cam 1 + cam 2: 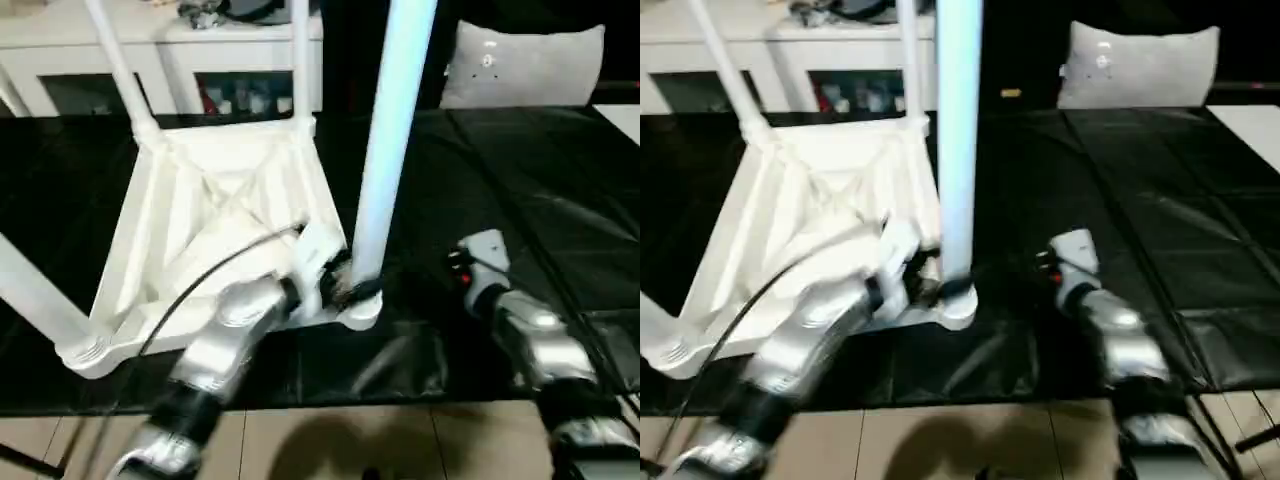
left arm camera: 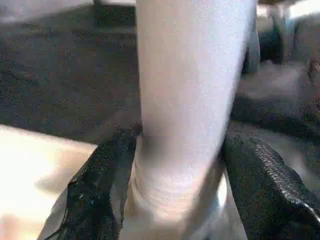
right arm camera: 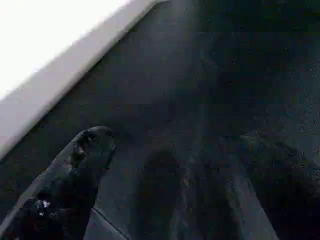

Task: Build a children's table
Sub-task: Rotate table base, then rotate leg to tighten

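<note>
Head views: white square plastic table top [image 1: 215, 225] lies ribbed underside up on black-covered surface [image 1: 560, 200]. Four white tapered tube legs counted, all seated in corner sockets. Near-right leg [image 1: 390, 140] stands upright, long axis vertical, base between fingers of left gripper [image 1: 340, 285]. Right gripper [image 1: 1045, 268] just beside same leg, table lying to its left.

Left wrist view: fingers [image 2: 100, 185] clamp leg base.

Right wrist view: fingers [image 3: 85, 155] spread wide, holding nothing, above surface.
</note>
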Motion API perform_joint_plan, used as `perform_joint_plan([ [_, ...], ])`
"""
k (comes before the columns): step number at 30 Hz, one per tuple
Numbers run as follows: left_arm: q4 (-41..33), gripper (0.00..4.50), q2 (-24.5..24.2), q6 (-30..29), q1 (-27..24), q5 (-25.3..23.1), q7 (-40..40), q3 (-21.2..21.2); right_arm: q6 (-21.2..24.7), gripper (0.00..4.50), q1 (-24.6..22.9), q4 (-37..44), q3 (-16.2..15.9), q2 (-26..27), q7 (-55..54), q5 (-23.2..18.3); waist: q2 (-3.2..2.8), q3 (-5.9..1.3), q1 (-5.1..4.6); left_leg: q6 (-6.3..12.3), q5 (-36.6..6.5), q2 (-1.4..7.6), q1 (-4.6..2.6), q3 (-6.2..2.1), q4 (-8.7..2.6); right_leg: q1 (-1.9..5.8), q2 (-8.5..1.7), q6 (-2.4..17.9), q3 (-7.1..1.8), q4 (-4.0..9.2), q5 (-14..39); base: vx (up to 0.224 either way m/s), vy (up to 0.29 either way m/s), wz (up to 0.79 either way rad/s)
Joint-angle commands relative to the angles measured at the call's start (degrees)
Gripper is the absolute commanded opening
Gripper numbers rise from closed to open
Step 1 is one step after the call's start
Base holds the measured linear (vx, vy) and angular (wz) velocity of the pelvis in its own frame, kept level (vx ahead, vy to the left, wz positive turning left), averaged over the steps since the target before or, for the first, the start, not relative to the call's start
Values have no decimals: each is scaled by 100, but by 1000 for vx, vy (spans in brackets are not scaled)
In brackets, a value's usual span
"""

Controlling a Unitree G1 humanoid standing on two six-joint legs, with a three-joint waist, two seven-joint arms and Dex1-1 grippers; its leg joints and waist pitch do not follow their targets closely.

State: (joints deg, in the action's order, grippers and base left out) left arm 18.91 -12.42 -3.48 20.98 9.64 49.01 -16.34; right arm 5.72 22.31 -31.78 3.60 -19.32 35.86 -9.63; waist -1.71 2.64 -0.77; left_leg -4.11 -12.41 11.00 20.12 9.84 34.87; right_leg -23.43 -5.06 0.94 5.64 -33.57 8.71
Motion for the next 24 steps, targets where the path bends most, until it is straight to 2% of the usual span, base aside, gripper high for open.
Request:
perform_joint_plan([
  [1, 147, 293, -218, -53, 71, -68, 365, -24, 81, 450, -135, 469, -136, -115, 464, -194, 55, -342, 56, 531, -1316, 173, 33, -37, -428, 305, -280, 954, -244, 475, 2311, 0, 0, 0],
  [2, 183, 277, -274, -93, 85, -44, 459, -21, 92, 450, -180, 562, -170, -152, 572, -221, 54, -343, 63, 533, -1295, 174, 51, -43, -436, 326, -283, 957, -245, 465, 2263, 0, 0, 0],
  [3, 364, 277, -431, -90, 196, -81, 580, 12, 136, 450, -316, 864, -279, -293, 894, -298, 70, -341, 84, 539, -1296, 173, 42, -38, -441, 317, -275, 958, -248, 465, 2213, 0, 0, 0],
  [4, 454, 277, -497, -77, 256, -103, 625, 23, 167, 450, -365, 988, -305, -347, 998, -323, 54, -347, 113, 542, -1254, 175, 38, -39, -439, 323, -277, 972, -258, 439, 2113, 0, 0, 0],
  [5, 537, 277, -556, -65, 312, -122, 667, 32, 201, 450, -408, 1100, -324, -393, 1085, -345, 64, -349, 136, 533, -1179, 179, 34, -38, -443, 331, -281, 994, -264, 433, 2012, 0, 0, 0],
  [6, 694, 248, -649, -30, 409, -191, 729, 17, 246, 450, -458, 1233, -360, -468, 1234, -382, 62, -347, 148, 530, -1145, 175, 37, -40, -442, 335, -287, 1006, -265, 426, 1983, 0, 0, 0],
  [11, 1111, 221, -891, 160, 649, -373, 1059, -87, 501, 450, -662, 1745, -503, -716, 1788, -557, 58, -340, 211, 483, -1147, 172, 30, -32, -443, 342, -310, 1013, -273, 446, 2093, 0, 0, 0],
  [13, 1227, 196, -940, 195, 722, -419, 1151, -114, 555, 450, -721, 1896, -557, -798, 1918, -589, 56, -340, 232, 482, -1129, 175, 40, -40, -449, 349, -322, 983, -276, 446, 2122, 0, 0, 0],
  [17, 1467, 175, -1015, 256, 896, -446, 1484, -190, 676, 450, -840, 2210, -629, -997, 2140, -631, 62, -331, 244, 452, -1192, 163, 38, -43, -454, 348, -318, 877, -266, 475, 2348, 0, 0, 0],
  [18, 1474, 156, -1021, 254, 905, -448, 1541, -203, 697, 450, -848, 2233, -626, -1016, 2146, -638, 62, -331, 243, 450, -1192, 162, 36, -44, -452, 346, -321, 867, -264, 480, 2383, 0, 0, 0],
  [19, 1463, 154, -1037, 271, 906, -474, 1581, -233, 699, 450, -850, 2238, -622, -1035, 2153, -634, 43, -330, 247, 428, -1194, 169, 35, -51, -457, 343, -330, 861, -262, 486, 2444, 0, 0, 0],
  [24, 1494, 113, -1030, 311, 897, -537, 1666, -262, 740, 450, -887, 2299, -604, -1091, 2210, -602, 59, -346, 264, 432, -1124, 177, 32, -45, -449, 336, -324, 912, -267, 467, 2262, 0, 0, 0],
])
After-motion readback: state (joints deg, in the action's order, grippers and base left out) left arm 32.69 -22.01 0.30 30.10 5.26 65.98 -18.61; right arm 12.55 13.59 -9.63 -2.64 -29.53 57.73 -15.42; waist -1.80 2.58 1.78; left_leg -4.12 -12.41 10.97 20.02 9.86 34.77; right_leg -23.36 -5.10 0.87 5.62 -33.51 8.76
